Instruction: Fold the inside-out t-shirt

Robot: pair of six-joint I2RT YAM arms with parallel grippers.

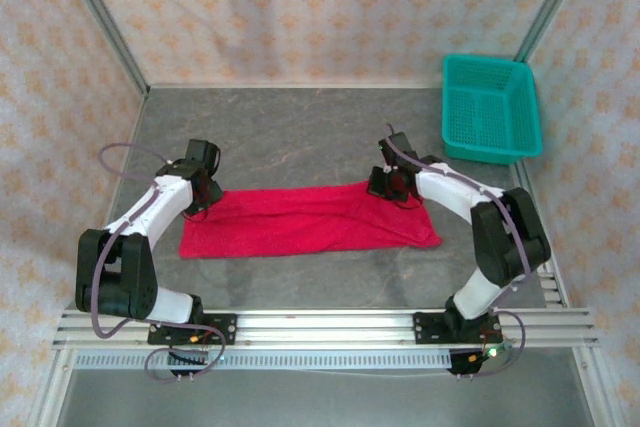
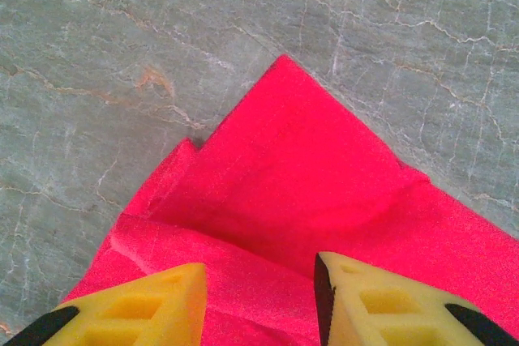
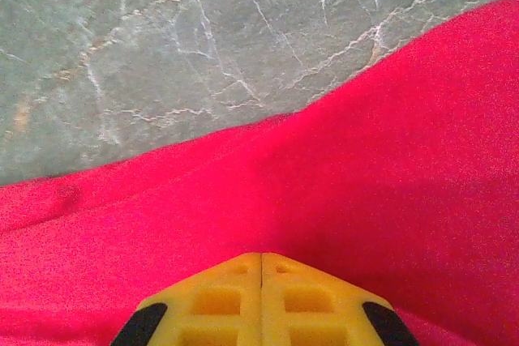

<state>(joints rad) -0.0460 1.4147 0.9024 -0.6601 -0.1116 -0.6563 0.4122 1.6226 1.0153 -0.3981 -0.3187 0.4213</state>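
The t-shirt (image 1: 310,219) lies flat, left of the basket (image 1: 447,112). Your right gripper (image 3: 261,257) is closed on top of it, hold unclear. Your left gripper (image 2: 259,263) is part open and empty over a corner. Lifting now may drop it.

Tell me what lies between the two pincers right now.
The red t-shirt lies flat as a long band from the left pincer to the right pincer, with nothing else on it. The top view shows this.

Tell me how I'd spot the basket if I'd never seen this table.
Look at the grey table and go to its far right corner. The basket sits there. It is teal plastic mesh, unlike the flat red t-shirt in the middle.
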